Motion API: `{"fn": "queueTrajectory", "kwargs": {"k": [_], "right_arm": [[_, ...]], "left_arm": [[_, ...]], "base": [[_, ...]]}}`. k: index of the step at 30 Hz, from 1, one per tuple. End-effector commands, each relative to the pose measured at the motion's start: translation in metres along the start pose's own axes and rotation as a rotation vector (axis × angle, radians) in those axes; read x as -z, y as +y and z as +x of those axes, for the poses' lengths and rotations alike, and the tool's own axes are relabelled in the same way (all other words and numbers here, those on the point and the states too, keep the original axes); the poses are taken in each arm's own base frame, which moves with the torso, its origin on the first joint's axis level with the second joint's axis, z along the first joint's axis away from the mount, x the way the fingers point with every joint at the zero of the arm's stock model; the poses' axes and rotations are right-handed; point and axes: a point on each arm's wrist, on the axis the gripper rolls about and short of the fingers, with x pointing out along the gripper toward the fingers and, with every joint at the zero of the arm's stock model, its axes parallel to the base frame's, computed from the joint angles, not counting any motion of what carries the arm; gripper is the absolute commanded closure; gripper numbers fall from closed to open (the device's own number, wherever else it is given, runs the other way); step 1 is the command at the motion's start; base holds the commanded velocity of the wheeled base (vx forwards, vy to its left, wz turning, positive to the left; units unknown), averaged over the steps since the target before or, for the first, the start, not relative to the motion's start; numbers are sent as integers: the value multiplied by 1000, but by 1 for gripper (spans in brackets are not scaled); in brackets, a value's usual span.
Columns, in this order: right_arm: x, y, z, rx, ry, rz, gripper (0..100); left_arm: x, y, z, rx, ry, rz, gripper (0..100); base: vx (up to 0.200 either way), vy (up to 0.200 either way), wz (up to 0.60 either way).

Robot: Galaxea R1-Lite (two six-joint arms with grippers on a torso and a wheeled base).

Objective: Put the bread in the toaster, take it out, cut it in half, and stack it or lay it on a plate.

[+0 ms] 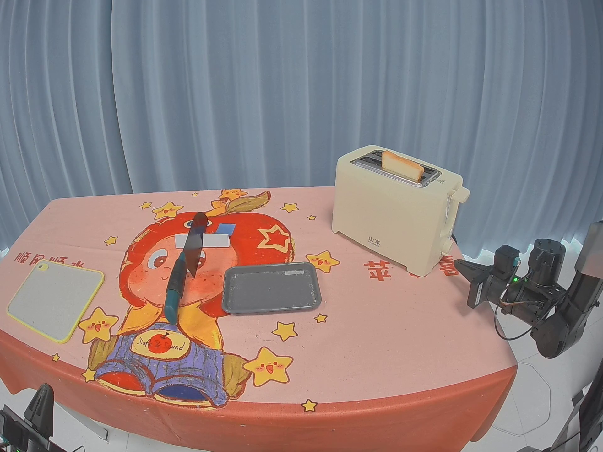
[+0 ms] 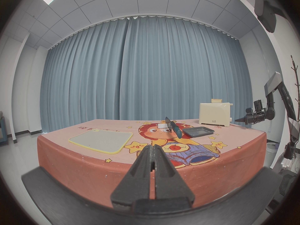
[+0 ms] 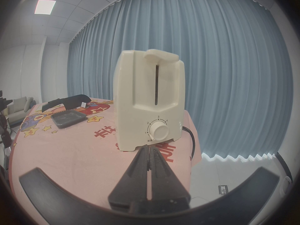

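A cream toaster (image 1: 396, 211) stands at the back right of the table, and a slice of bread (image 1: 402, 166) sticks up out of its slot. Its lever (image 3: 161, 55) sits at the top of its track, above a round dial (image 3: 158, 130). My right gripper (image 1: 460, 265) hangs shut off the table's right edge, pointing at the toaster's (image 3: 150, 103) lever end, a short way from it. My left gripper (image 2: 153, 149) is shut and holds nothing, low in front of the table's front left corner (image 1: 39, 406). The grey plate (image 1: 271, 287) lies mid-table with nothing on it.
A teal-handled knife (image 1: 182, 271) leans on a white rest (image 1: 202, 240) left of the plate. A white cutting board (image 1: 55, 299) with a yellow rim lies at the table's left. The toaster's cord (image 3: 190, 141) trails off behind it. Curtains close off the back.
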Motion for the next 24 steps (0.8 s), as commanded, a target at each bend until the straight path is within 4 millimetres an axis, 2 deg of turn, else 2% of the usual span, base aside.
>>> {"fn": "queueTrajectory", "kwargs": {"k": [1, 24], "right_arm": [[6, -1, 5, 2, 20, 6, 100], [13, -8, 23, 35, 14, 10, 100]], "left_arm": [[5, 0, 1, 0, 17, 0, 100], [5, 0, 1, 0, 17, 0, 100]], "base": [[0, 0, 0], [0, 0, 0]]}}
